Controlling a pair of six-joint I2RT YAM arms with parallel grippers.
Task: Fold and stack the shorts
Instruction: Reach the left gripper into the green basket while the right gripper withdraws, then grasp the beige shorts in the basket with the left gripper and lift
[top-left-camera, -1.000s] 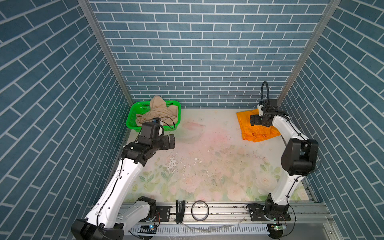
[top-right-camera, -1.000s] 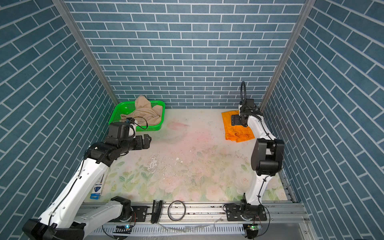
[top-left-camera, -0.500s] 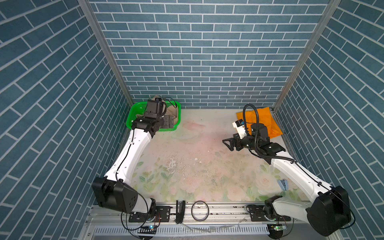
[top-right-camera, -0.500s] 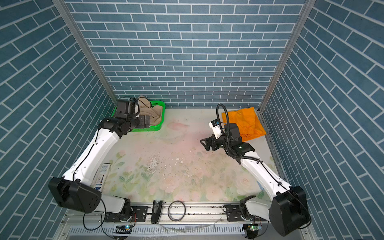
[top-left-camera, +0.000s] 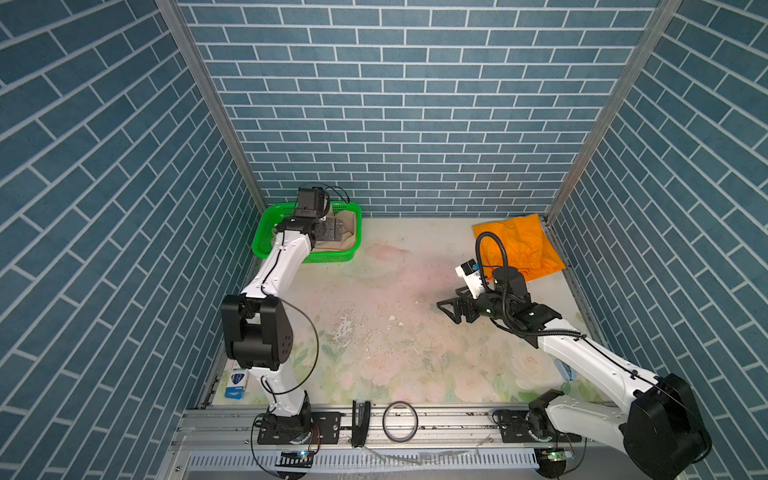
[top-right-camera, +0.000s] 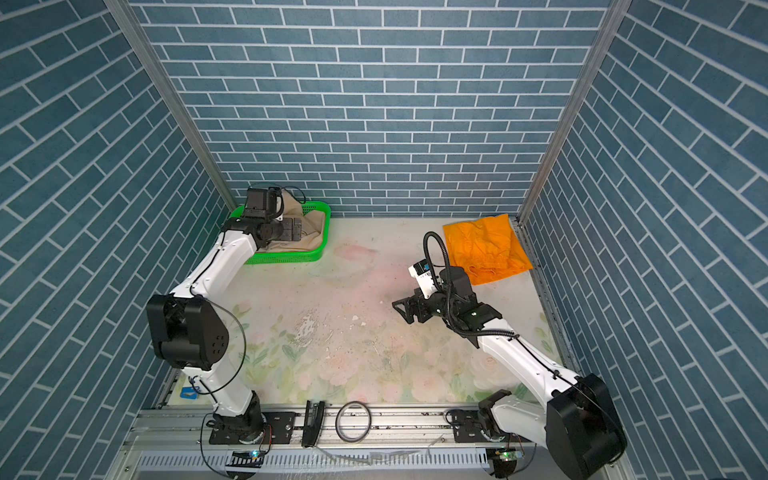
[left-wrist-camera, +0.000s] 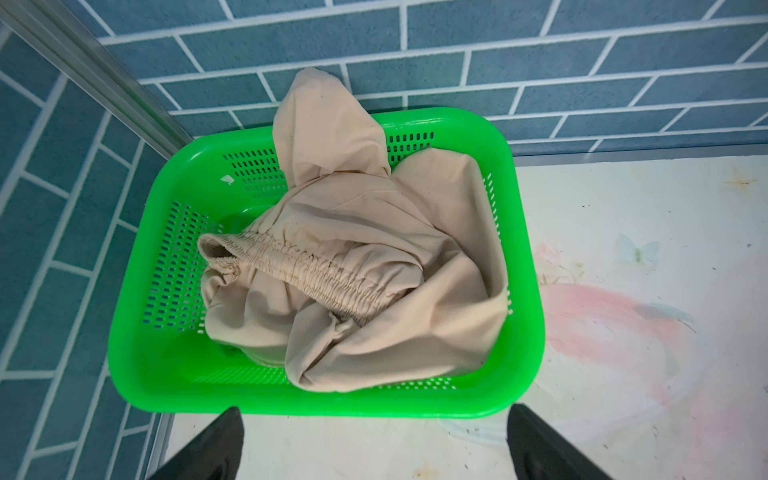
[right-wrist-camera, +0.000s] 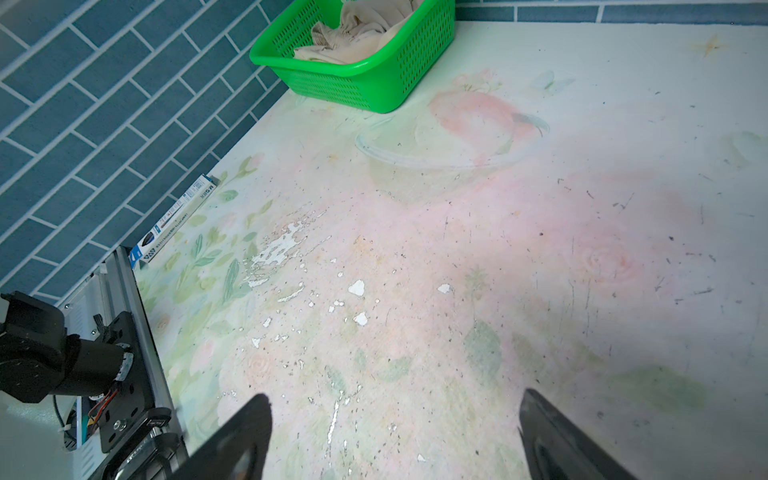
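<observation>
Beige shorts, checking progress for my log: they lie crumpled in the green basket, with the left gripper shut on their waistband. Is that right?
Not quite. The left gripper is open, gripping nothing; the left wrist view shows its jaws spread wide, short of the waistband. The beige shorts do lie crumpled in the green basket.

This is a robot lab test cell. Three walls (top-left-camera: 399, 104) are papered in a printed blue brick pattern and meet at bare aluminium posts (top-left-camera: 214, 104). The table (top-left-camera: 374, 340) has a floral printed cover, scratched and flaked white near the middle. An aluminium rail (top-left-camera: 449, 419) runs along its front, with two arms (top-left-camera: 282, 257) bolted to it and loose cables and small lit boards (top-left-camera: 555, 456) below. The household props are a green basket (left-wrist-camera: 166, 374) holding beige shorts (left-wrist-camera: 353, 270), and orange shorts (top-left-camera: 519, 245) in the far corner.
</observation>
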